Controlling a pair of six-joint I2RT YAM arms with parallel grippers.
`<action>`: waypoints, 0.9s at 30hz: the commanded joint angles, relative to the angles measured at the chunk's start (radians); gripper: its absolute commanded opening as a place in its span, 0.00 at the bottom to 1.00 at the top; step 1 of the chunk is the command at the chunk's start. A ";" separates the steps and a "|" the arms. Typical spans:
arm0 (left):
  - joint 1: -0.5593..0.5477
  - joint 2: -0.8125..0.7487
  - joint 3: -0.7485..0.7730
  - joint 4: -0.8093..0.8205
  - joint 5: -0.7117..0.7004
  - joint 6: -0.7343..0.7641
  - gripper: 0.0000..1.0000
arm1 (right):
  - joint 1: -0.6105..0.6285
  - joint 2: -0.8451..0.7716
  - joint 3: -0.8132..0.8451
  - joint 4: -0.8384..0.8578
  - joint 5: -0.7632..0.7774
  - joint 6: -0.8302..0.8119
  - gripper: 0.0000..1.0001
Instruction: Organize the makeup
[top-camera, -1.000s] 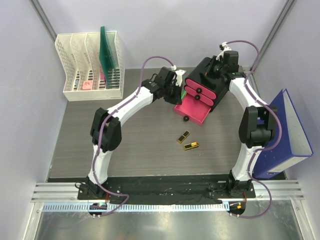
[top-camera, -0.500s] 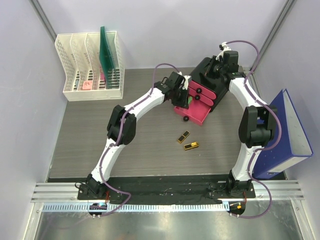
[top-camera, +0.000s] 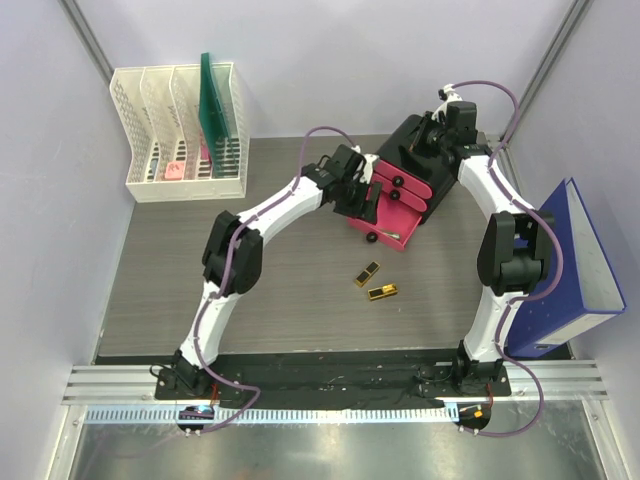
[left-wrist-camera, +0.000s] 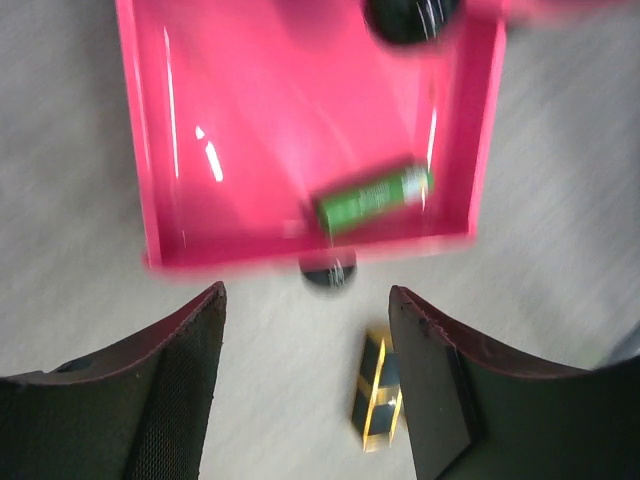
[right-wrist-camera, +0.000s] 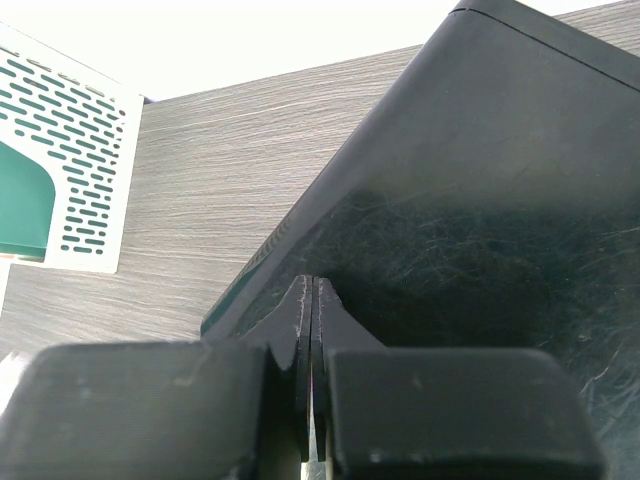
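— We swung the left arm (top-camera: 290, 200) over the pink drawer (left-wrist-camera: 150, 120); left jaws apart, green tube (left-wrist-camera: 372, 198) lay inside.
— Our right jaws were together at the black box (right-wrist-camera: 480, 200). Gold-black sticks (top-camera: 368, 274) remained on the table (top-camera: 200, 280).

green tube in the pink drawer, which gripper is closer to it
Left. The left gripper hangs open just above the green tube; the right gripper rests closed atop the black box.

- Black box (top-camera: 408, 138) with pink drawer fronts, standing on the grey table (top-camera: 200, 280).
- Pink drawer (top-camera: 392, 222), drawn out from the box's front.
- White mesh file rack (top-camera: 150, 110), well left of the box.
- Green folder (top-camera: 215, 100) upright in that rack.
- Small pink block (top-camera: 172, 171) in the rack.
- Blue binder (top-camera: 580, 260), right of the box.
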 joint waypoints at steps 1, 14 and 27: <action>-0.057 -0.201 -0.110 -0.024 -0.027 0.110 0.66 | 0.011 0.135 -0.102 -0.407 0.065 -0.056 0.01; -0.209 -0.195 -0.380 -0.058 -0.085 0.200 0.67 | 0.011 0.130 -0.108 -0.407 0.066 -0.058 0.01; -0.214 -0.066 -0.296 -0.067 -0.156 0.219 0.59 | 0.011 0.122 -0.117 -0.406 0.063 -0.058 0.01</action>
